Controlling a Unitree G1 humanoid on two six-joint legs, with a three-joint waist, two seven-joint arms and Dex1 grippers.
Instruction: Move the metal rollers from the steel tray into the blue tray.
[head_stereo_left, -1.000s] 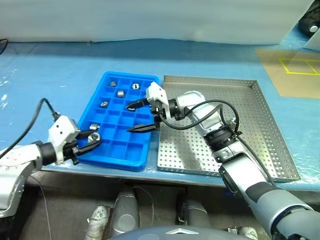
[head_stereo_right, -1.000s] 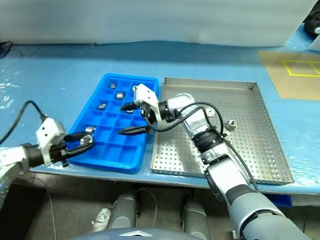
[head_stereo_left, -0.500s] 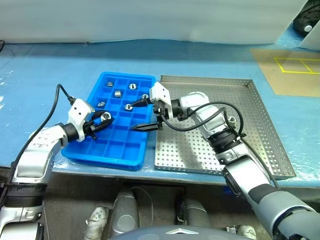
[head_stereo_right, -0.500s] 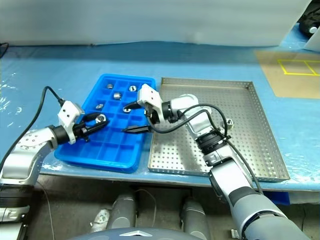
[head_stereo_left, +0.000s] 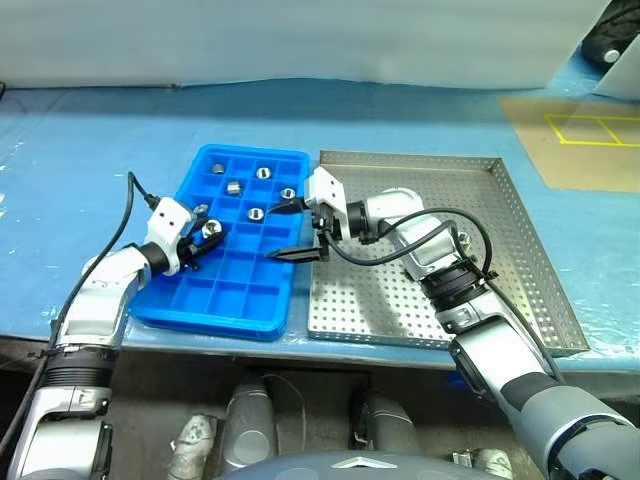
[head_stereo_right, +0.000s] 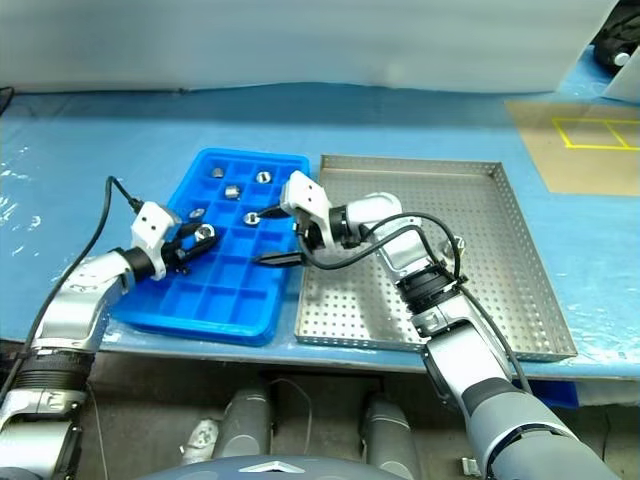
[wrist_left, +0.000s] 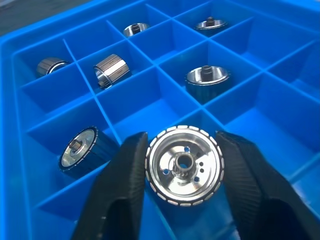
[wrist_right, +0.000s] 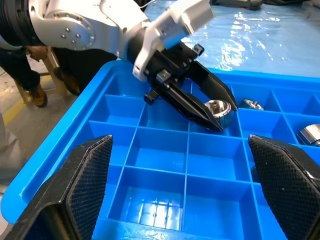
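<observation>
My left gripper (head_stereo_left: 208, 233) hangs over the left part of the blue tray (head_stereo_left: 215, 308), opening around a metal roller (wrist_left: 184, 166) that sits between its two fingers (wrist_left: 125, 175) above a compartment. The right wrist view shows that roller (wrist_right: 220, 108) as well. Several more metal rollers (head_stereo_left: 233, 187) lie in the far compartments. Wide open and holding nothing, my right gripper (head_stereo_left: 272, 235) hovers over the blue tray's right side, beside the steel tray (head_stereo_left: 420, 157). One small roller (head_stereo_right: 458, 243) seems to rest on the steel tray by my right forearm.
Both trays sit side by side on a table covered in blue film (head_stereo_left: 100, 130). The table's front edge runs just below the trays. A brown sheet with yellow tape lines (head_stereo_left: 585, 135) lies at the far right.
My left arm has carried the roller from the blue tray's near left corner forward over the tray. The right gripper has stayed in place, open.
</observation>
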